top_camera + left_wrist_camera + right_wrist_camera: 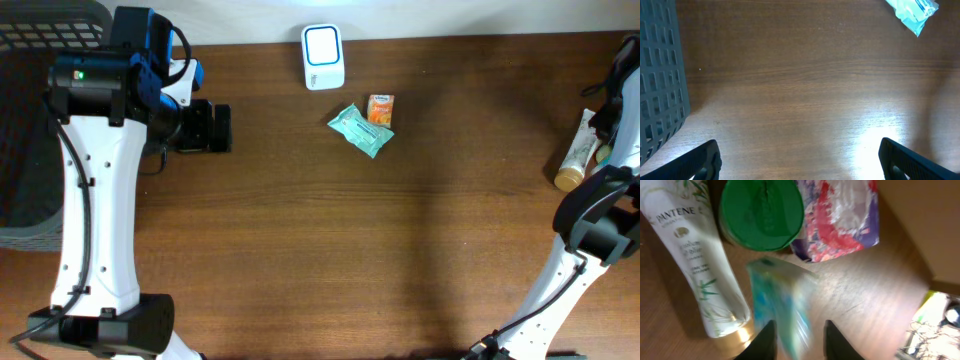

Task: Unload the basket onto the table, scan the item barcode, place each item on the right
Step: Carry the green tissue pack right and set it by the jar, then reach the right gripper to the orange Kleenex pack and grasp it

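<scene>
A white barcode scanner [323, 57] stands at the table's far edge. In front of it lie a green packet [361, 130] and a small orange pack [380, 108]. In the right wrist view my right gripper [800, 326] has its jaws parted. A teal and white packet [780, 297], smeared by motion, sits between them close to the left finger, with a gap on its other side. My left gripper [799, 150] hovers wide open over bare wood, with nothing between its fingers. The green packet [912, 10] shows at that view's top right.
Under the right gripper lie a white Pantene bottle [695, 265], a green-lidded jar [762, 212] and a colourful pouch [840, 215]. The bottle [578, 155] lies at the table's right edge. A dark mesh basket [30, 120] stands at the left, beside the left arm.
</scene>
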Motion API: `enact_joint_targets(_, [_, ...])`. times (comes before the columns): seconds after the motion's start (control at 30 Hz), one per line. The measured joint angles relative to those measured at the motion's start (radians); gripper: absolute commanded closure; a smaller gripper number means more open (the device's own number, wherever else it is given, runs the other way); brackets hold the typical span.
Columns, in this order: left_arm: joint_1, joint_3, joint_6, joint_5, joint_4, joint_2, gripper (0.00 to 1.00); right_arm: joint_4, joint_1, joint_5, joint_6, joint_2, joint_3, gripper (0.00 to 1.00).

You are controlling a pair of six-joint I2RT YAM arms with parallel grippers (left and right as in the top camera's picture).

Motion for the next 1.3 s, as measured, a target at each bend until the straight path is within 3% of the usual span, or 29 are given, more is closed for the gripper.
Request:
enact_joint_targets(0.03, [0.000,0.000,0.000,0.000,0.000,0.000,0.01,0.003,0.000,-0.011,0.000,0.000,0.000,0.35])
enact_joint_targets(0.07, [0.000,0.000,0.000,0.000,0.000,0.000,0.01,0.006,0.000,-0.021,-0.002,0.000,0.000,0.33])
enact_joint_targets(0.4, [0.000,0.000,0.000,0.000,0.000,0.000,0.01,0.042,0.033,-0.302,-0.119,0.000,0.018,0.39])
enact_joint_targets(0.53, [0.000,0.000,0.000,0.000,0.000,0.000,0.01,0.040,0.146,-0.369,-0.126,-0.004,0.110,0.25])
enact_joint_targets(0.8, [0.000,0.000,0.000,0.000,0.000,0.000,0.01,0.080,0.436,-0.622,-0.134,-0.024,0.140,0.26])
enact_joint_targets(1.0, [0.000,0.000,0.000,0.000,0.000,0.000,0.01,0.215,0.623,-0.644,-0.170,0.000,-0.032,0.30])
enact_joint_targets(1.3, [0.000,0.000,0.000,0.000,0.000,0.000,0.01,0.463,0.766,-0.658,-0.211,0.012,-0.279,0.32])
